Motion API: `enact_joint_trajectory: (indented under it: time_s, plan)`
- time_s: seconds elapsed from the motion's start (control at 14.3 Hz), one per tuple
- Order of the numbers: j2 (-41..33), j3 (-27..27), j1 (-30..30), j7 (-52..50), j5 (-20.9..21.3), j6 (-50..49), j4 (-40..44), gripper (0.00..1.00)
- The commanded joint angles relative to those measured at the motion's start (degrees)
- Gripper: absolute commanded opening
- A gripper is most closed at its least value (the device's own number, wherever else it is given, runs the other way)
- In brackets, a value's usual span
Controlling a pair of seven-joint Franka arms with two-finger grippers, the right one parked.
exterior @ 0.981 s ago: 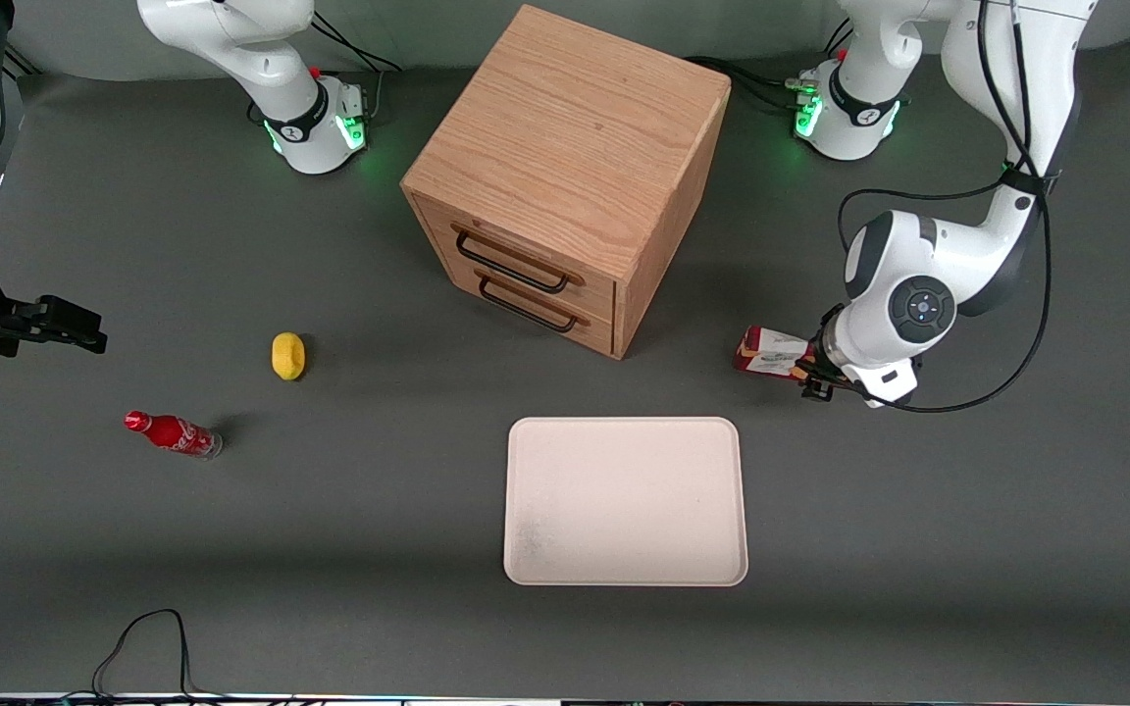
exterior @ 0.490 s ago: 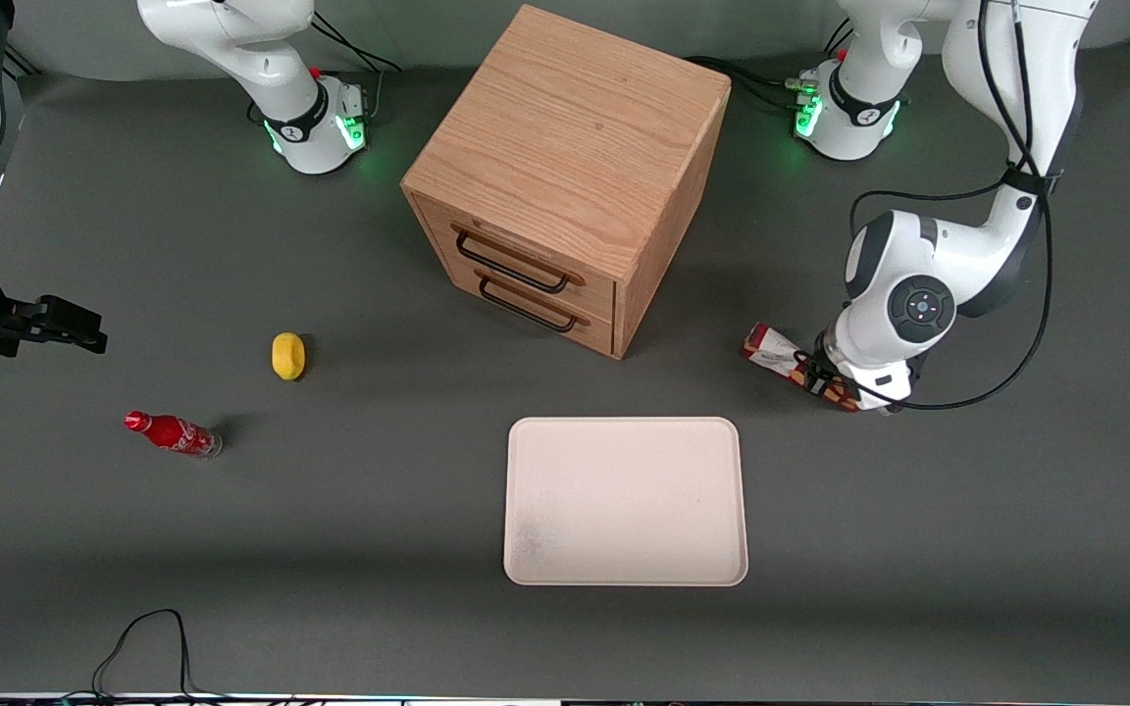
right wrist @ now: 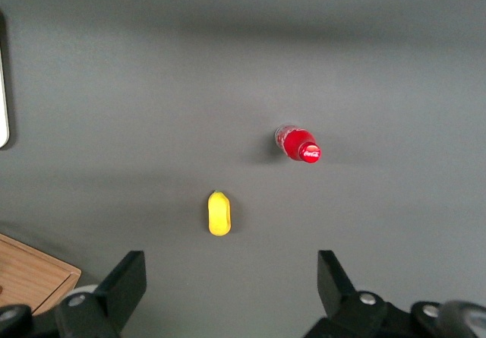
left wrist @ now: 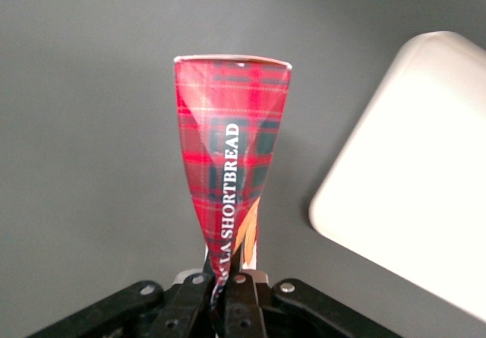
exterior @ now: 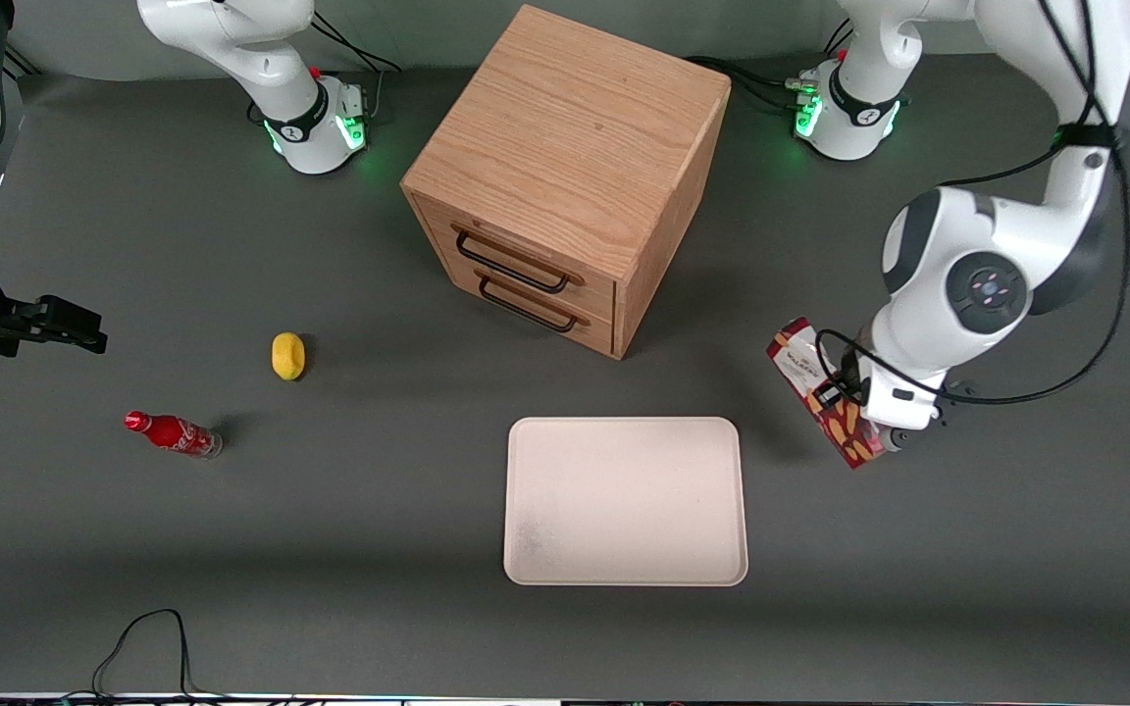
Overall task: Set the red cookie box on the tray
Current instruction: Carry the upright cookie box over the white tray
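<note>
Gripper [exterior: 845, 397]: pressed onto the red cookie box [exterior: 823, 403], which is carried tilted above the table, white end panel uppermost. Tray [exterior: 624, 569]: near the gripper toward the parked arm's end, its nearest rim apart from the box; bare grey table [exterior: 918, 549] lies between and around them.

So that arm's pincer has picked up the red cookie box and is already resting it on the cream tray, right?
Not quite. The pincer is shut on the red cookie box, but the box is not on the tray. The front view shows it held off to the side of the tray, toward the working arm's end of the table, and the left wrist view shows grey tabletop under it.
</note>
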Motion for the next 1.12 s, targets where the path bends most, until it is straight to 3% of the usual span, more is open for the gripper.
enact_joint_trajectory:
  time_s: [0.0, 0.35, 0.56, 0.84, 1.05]
  plan:
    - [2.5, 0.5, -1.4, 9.7, -0.1, -6.5, 10.3, 0.0]
    - [14.4, 0.5, -6.6, 22.6, 0.1, -6.4, 24.1, 0.0]
    - [23.2, 1.7, -9.5, 24.9, 1.0, -6.3, 33.1, 0.0]
    - [30.0, 4.5, -11.5, 25.6, 0.8, -1.4, 35.7, 0.0]
    - [32.8, 4.6, -11.8, 22.3, -3.5, 3.5, 34.6, 0.0]
